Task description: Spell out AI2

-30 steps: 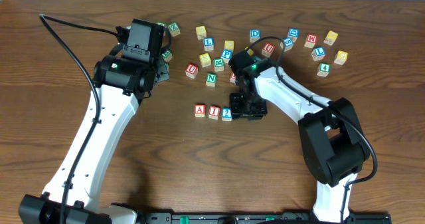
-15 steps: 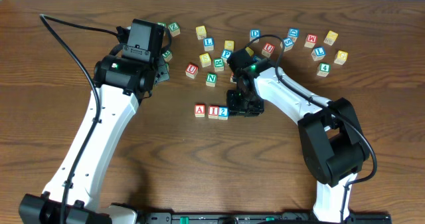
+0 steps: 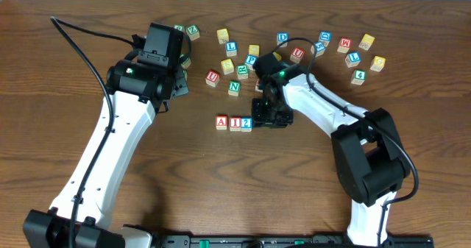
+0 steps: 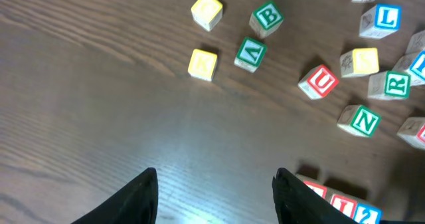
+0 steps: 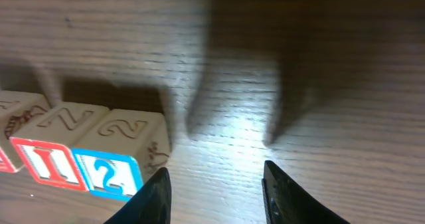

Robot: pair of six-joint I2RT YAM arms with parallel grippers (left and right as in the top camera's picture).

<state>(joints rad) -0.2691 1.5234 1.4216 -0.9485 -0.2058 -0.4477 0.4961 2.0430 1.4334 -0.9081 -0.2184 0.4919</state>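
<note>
Showing three wooden blocks in one straight row, just toward 6 o'clock from the middle of the table [image 3: 184, 189] in the overhead view: A [image 3: 221, 122] in red, I [image 3: 235, 123] in red, 2 [image 3: 246, 123] in blue, side by side with a small gap after the A, and reading AI2 from 9 o'clock to 3 o'clock. Set well apart from the loose pile [image 3: 243, 60] of lettered blocks at 12 o'clock. Seen from the right wrist low at 8 o'clock, with printed faces toward the camera, pale carved tops and a dark shadow behind. With the right arm bent down from 4 o'clock and the right gripper [image 3: 269, 118] low at 3 o'clock of 2, just beside it; cannot tell whether touching. Fingers partly open in the wrist view, holding nothing, only bare lit wood between them. With the left arm stretched from 7 o'clock up toward 11 o'clock and the left gripper [image 4: 216, 197] above bare wood at 9 o'clock of the pile, pointed down, jaws wide apart and empty. Catching, from the left wrist, B [image 4: 267, 16], U [image 4: 319, 82] and N [image 4: 362, 119] toward 1 o'clock, with the row's end peeking in at 4 o'clock beside the right-hand finger.
</note>
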